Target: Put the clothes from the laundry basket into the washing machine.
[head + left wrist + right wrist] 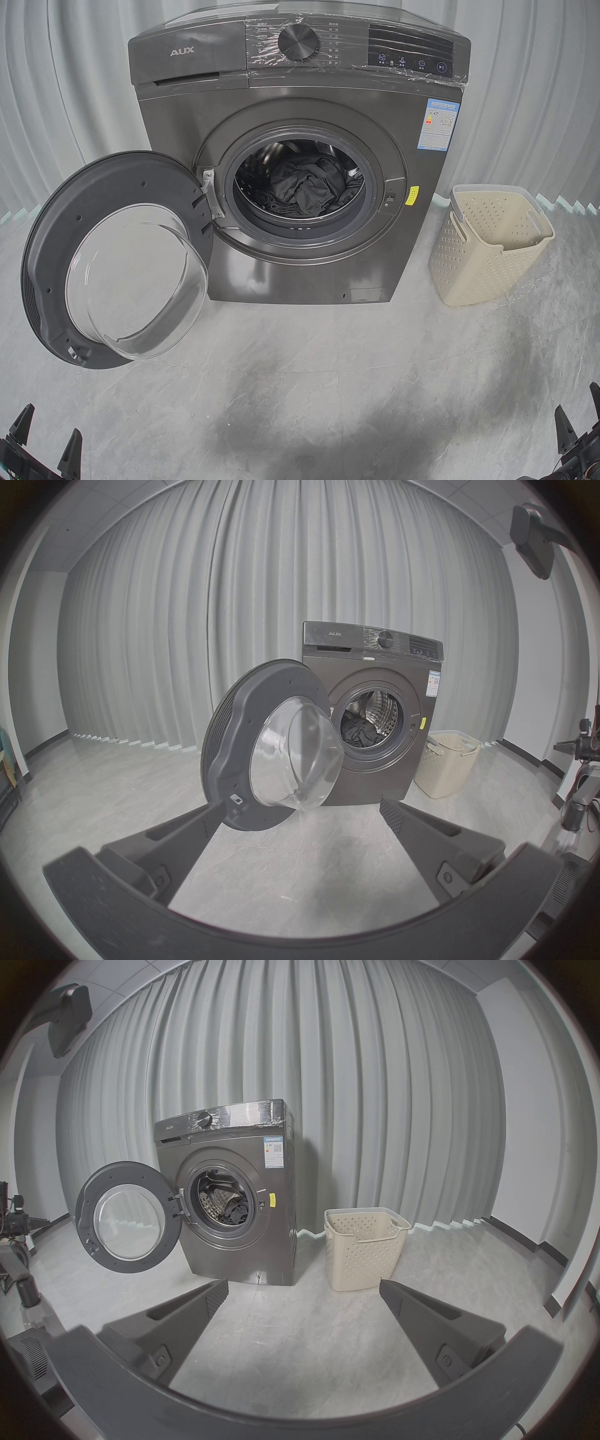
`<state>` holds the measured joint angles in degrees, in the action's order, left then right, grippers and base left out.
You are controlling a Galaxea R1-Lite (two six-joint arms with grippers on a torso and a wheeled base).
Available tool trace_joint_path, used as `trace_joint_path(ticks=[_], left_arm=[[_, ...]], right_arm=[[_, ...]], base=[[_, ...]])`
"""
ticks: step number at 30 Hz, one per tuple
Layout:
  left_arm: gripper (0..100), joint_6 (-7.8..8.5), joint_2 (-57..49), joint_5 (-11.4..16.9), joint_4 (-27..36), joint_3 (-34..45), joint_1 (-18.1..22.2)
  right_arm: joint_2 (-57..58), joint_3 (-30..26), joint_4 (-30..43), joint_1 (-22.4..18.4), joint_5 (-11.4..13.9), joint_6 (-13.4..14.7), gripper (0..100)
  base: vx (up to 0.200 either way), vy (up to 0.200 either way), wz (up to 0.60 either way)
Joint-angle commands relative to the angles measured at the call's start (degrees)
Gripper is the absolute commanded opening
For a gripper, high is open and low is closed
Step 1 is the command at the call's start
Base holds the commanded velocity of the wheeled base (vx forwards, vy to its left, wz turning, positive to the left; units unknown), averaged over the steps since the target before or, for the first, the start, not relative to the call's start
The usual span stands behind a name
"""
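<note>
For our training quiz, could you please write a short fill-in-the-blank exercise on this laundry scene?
1. The washer door stands ____, not closed.
2. The dark clothes lie in the washer's ____.
3. The basket stands to the washer's ____.
4. The left gripper and right gripper are both ____, not shut.

Missing words: open; drum; right; open.

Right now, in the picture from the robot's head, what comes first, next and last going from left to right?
door → dark clothes → yellow sticker → laundry basket
</note>
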<state>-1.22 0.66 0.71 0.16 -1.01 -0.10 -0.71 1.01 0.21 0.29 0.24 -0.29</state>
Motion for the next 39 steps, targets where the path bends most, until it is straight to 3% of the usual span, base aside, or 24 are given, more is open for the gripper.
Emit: trace_joint_path(ticks=[1, 21, 28, 39], left_arm=[[100, -0.28, -0.7, -0.1, -0.1, 0.9, 0.0], [100, -0.80, -0.7, -0.3, -0.1, 0.9, 0.0], [100, 1.04, -0.7, 0.0, -0.1, 1.0, 0.0], [100, 0.87, -0.7, -0.2, -0.2, 1.0, 0.2]], right_arm=[[0.7, -1.0, 0.0, 0.1, 0.7, -0.1, 100], [0.7, -1.0, 0.0, 0.1, 0.8, -0.1, 100], [0.7, -1.0, 0.0, 0.1, 0.8, -0.1, 100], [0.7, -1.0, 0.0, 0.1, 0.8, -0.1, 100]], base=[[0.000, 0.200, 0.00], [0.000, 0.200, 0.00], [0.000, 0.000, 0.00], [0.000, 0.000, 0.00]])
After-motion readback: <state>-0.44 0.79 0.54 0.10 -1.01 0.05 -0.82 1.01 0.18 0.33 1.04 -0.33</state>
